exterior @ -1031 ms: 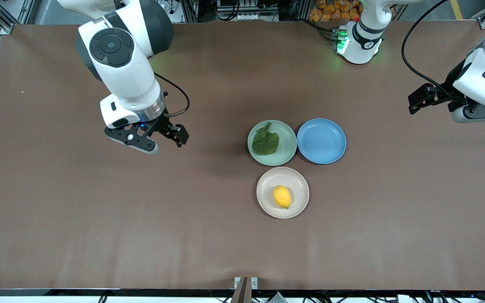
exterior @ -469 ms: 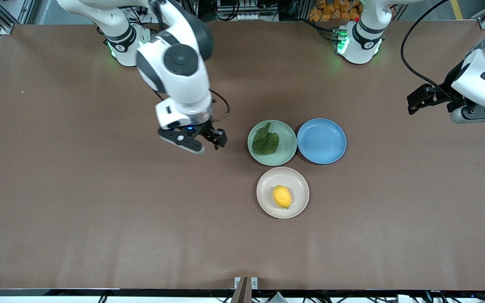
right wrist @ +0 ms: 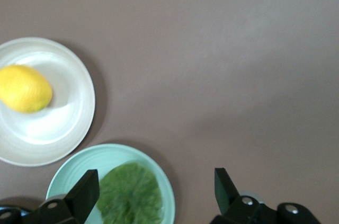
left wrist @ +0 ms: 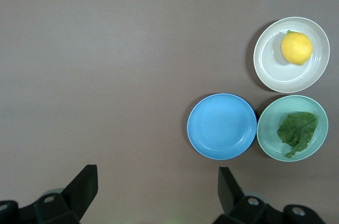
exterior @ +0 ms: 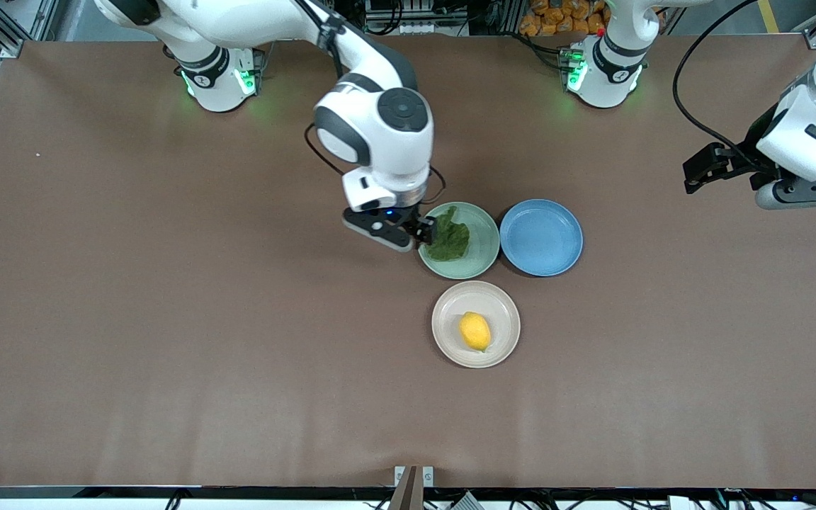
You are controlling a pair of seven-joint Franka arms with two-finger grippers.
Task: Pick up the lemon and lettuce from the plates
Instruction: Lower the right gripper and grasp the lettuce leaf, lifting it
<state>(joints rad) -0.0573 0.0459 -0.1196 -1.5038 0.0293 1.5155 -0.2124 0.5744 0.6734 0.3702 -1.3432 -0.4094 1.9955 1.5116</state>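
— Since both pieces are on their plates, which arm is placed to go first?

— I'd say the right one. The right gripper (exterior: pixel 418 230) hangs over the edge of the mint plate (exterior: pixel 482 265), on the side toward the right arm's end of the table, fingers (right wrist: pixel 85 195) spread wide with nothing between them. The lettuce (exterior: pixel 448 237) lies flat on that plate, just past the fingertips toward the left arm's end.

— So which way must it travel?

— A short shift toward the plate's middle, then down. In the right wrist view the leaf shows only partly between the jaws, so the gripper is not yet centred over it. The leaf's long axis runs roughly from the stem end, farther from the front camera, toward the nearer rim.

— And the lemon (exterior: pixel 475 331)?

— It sits on the cream plate (exterior: pixel 450 340), nearer the front camera than the mint one, untouched. The blue plate (exterior: pixel 541 237) beside them holds nothing.

— The other arm?

— The left gripper (exterior: pixel 716 164) waits well apart, over the left arm's end of the table, fingers (left wrist: pixel 85 184) apart and holding nothing.
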